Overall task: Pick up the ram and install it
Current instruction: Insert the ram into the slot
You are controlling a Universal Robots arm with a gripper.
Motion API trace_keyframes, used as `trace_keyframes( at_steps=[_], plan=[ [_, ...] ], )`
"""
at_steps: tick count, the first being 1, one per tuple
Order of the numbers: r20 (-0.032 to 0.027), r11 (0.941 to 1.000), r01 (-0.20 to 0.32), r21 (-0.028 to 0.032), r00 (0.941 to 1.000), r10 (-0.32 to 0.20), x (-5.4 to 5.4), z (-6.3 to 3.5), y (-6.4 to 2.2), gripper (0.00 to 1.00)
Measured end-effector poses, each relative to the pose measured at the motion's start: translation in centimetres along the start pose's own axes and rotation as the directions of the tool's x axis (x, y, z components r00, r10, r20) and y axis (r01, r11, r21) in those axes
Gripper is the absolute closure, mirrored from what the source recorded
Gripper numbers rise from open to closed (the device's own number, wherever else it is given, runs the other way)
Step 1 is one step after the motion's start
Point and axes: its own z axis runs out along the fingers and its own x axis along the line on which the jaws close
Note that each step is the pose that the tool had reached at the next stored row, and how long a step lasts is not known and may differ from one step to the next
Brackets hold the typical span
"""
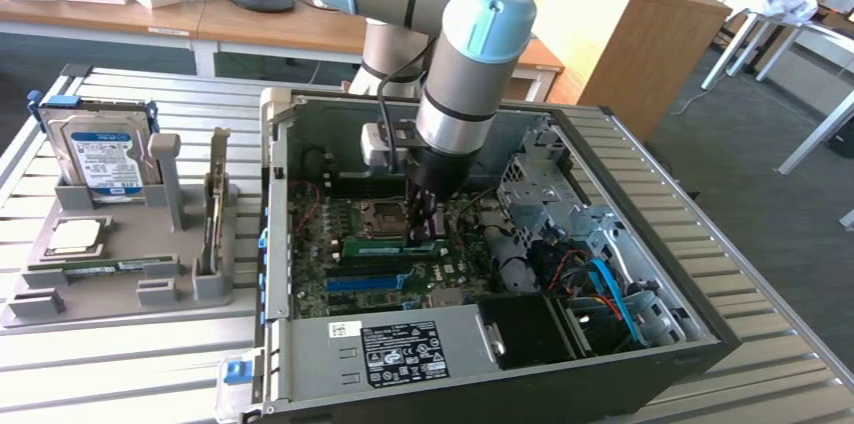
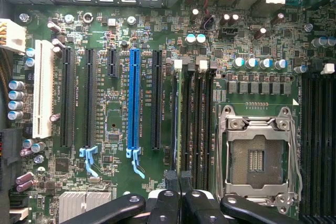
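1. The jaws' dark fingertips (image 2: 169, 181) are pinched narrow on the ram (image 2: 181, 114). It is a thin green strip seen edge-on, standing in a black slot beside the empty processor socket (image 2: 257, 153). How deep it sits is hard to make out.
2. The arm (image 1: 461, 94) hides part of the green motherboard (image 2: 110, 124); a long blue slot (image 2: 134, 98) lies near the ram.
3. The open steel computer case (image 1: 561, 384) rests on a ribbed metal desk (image 1: 787, 364).
4. On the exterior view's left, a grey moulded holder (image 1: 120, 264) carries a hard drive (image 1: 96, 154).
5. Farther back stand wooden desks (image 1: 267, 19) on grey carpet (image 1: 747, 124).
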Motion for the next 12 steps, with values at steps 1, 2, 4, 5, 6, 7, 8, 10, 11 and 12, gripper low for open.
trace_keyframes(
  at_steps=[1,2,4,5,6,7,8,10,11,12],
  plan=[
    [0.0,1.0,0.0,0.0,1.0,0.0,0.0,0.01,0.0,0.89],
    [0.0,1.0,0.0,0.0,1.0,0.0,0.0,0.02,0.01,0.89],
    [0.0001,1.0,0.001,0.0,1.0,-0.001,0.0,0.05,0.02,0.89],
    [0.0001,1.0,0.001,0.0,1.0,-0.001,0.0,0.07,0.02,0.89],
    [0.0,1.0,0.001,0.0,1.0,-0.001,0.0,0.09,0.03,0.89],
    [0.0,1.0,0.001,0.0,1.0,-0.001,0.0,0.1,0.03,0.89],
    [-0.0001,1.0,0.001,-0.0001,1.0,-0.001,0.0,0.11,0.03,0.89],
    [-0.0001,1.0,0.001,-0.0001,1.0,-0.001,0.0,0.11,0.04,0.89],
    [-0.0001,1.0,0.001,-0.0001,1.0,-0.001,0.0,0.11,0.04,0.89],
    [0.0,1.0,0.001,-0.0001,1.0,-0.001,0.0,0.12,0.04,0.89]
  ],
)
